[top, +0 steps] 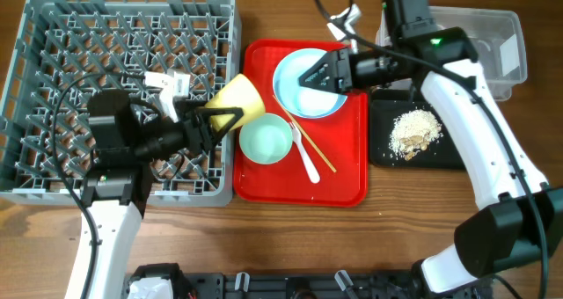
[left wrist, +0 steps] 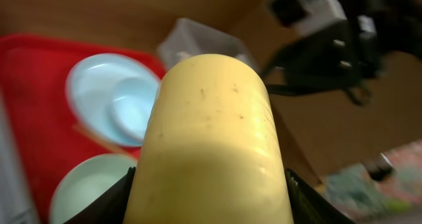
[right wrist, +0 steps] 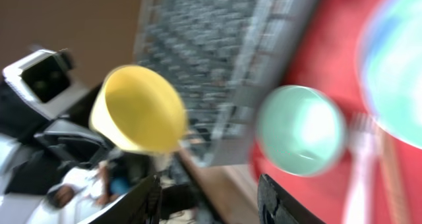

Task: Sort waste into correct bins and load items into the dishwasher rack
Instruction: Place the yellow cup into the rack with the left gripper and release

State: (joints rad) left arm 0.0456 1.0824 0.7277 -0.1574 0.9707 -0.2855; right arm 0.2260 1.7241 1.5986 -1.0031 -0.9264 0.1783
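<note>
1. One item is in hand. The left tool point(top: 220, 119) is clamped on the yellow cup point(top: 242, 97), which hangs tilted on its side above the line where the rack point(top: 123, 35) meets the red serving tray point(top: 347, 189).
2. The step looks like loading that cup. To do it well, carry the cup clear over the rack wall, turn it mouth-down and seat it between pegs before easing the grip. Dropped sideways, it would probably roll.
3. Just past the cup, on the red serving tray, lie the green bowl point(top: 266, 139), the fork point(top: 306, 158) and the chopsticks point(top: 310, 142). Beyond them sits the blue bowl point(left wrist: 132, 109). None is loaded yet.
4. The right tool point(top: 303, 75) hovers over that bowl with its jaws apart, holding nothing.
5. Farthest off on the tabletop point(top: 290, 237) are the black tray point(top: 380, 154), which holds the crumbs point(top: 413, 132), and the clear tub point(top: 497, 26).
6. The left wrist view shows fingers point(left wrist: 109, 204) pressed on both flanks of the cup, but almost nothing of the rack. The right wrist view, though blurred, alone looks into the cup's mouth, which appears empty. Only the overhead view places the cup against the rack wall.
</note>
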